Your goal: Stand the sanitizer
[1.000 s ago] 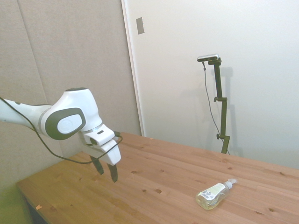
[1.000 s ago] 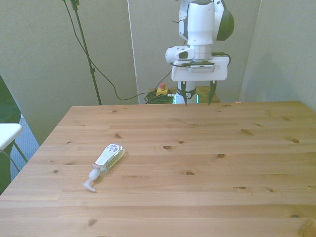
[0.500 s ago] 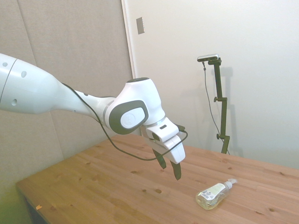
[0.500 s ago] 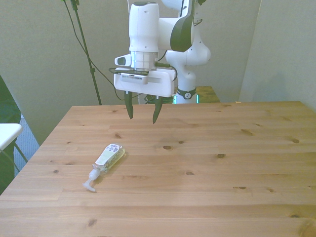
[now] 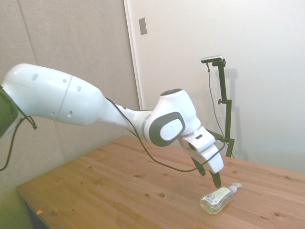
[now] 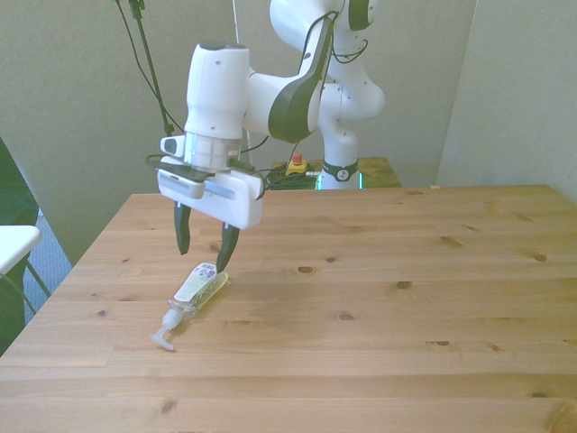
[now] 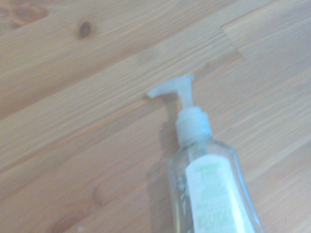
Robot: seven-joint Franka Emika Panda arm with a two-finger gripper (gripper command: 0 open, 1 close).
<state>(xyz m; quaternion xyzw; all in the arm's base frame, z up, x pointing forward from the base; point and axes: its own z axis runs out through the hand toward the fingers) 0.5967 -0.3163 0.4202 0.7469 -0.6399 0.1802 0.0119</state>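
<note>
Sanitizer (image 6: 199, 287) lies flat on the table (image 6: 406, 343), nozzle toward the near edge; we judge it needs gripping first. Our gripper (image 6: 203, 245) hangs above it, fingers wide, empty.

The sanitizer (image 7: 209, 194) base is cut off in the wrist view.

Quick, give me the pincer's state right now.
Pincer: open, holding nothing, hovering just above the small clear plastic sanitizer bottle with the white pump, which lies flat on the wooden table.
</note>
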